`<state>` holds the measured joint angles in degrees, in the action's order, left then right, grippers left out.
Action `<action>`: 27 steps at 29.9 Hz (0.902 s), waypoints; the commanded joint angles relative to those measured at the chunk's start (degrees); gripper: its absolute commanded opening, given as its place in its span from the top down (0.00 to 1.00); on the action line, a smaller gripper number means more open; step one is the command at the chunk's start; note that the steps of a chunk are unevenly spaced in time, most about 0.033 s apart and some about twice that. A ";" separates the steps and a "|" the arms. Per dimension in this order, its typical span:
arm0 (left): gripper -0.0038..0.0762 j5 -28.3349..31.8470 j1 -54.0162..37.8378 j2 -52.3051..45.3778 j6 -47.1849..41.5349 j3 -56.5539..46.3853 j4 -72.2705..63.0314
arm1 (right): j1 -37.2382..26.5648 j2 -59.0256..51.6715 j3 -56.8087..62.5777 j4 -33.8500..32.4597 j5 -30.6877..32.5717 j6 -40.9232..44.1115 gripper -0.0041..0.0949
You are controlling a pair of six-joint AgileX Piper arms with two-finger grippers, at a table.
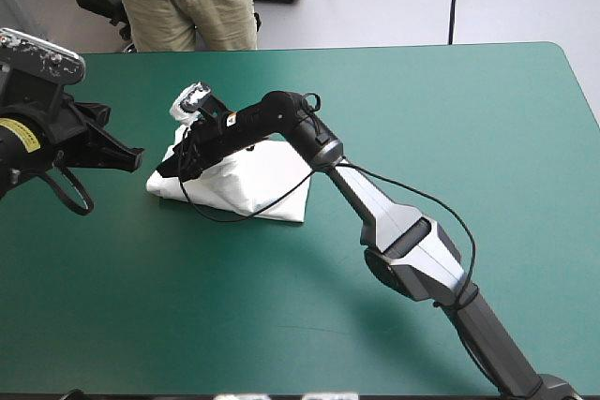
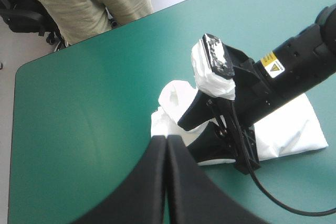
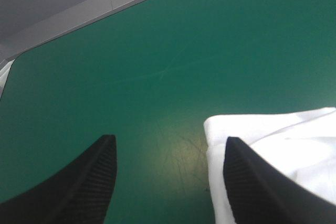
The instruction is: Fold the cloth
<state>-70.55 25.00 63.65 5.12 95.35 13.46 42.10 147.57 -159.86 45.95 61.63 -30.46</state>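
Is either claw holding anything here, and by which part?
Nothing is held. The left claw is shut and empty; the right claw stands open astride the T-shirt edge.

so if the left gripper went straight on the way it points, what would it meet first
Most likely the crumpled near edge of the T-shirt, with the right gripper just beyond it; depth is unclear, so possibly that first.

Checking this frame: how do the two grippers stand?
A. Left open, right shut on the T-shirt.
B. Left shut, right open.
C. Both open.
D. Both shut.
B: the left gripper has its fingers meeting in one pointed arch, while the right gripper has them standing apart, one at the T-shirt edge, one over the teal-green cover.
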 commanded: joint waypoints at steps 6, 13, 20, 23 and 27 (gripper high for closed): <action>0.97 -0.28 0.07 -0.71 -0.73 -0.73 0.28 | -3.16 -10.87 -1.99 -9.68 8.33 7.73 0.53; 0.97 -0.11 0.07 -0.71 -0.73 -0.73 0.44 | -6.51 -18.72 0.85 -14.50 10.06 14.78 0.57; 0.97 -0.52 0.07 -0.71 -0.73 -0.73 0.66 | -9.26 -27.93 20.18 -16.94 9.93 13.82 0.57; 0.97 -0.95 0.07 -0.71 -0.73 -0.73 0.66 | -11.27 -32.87 32.41 -17.20 8.37 11.61 0.57; 0.97 -0.95 0.07 -0.71 -0.73 -0.73 0.12 | -14.17 -39.47 50.29 -15.44 -1.67 10.00 0.57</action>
<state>-70.55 25.00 63.65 4.94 93.33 13.52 29.92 115.80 -117.56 27.74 67.63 -19.07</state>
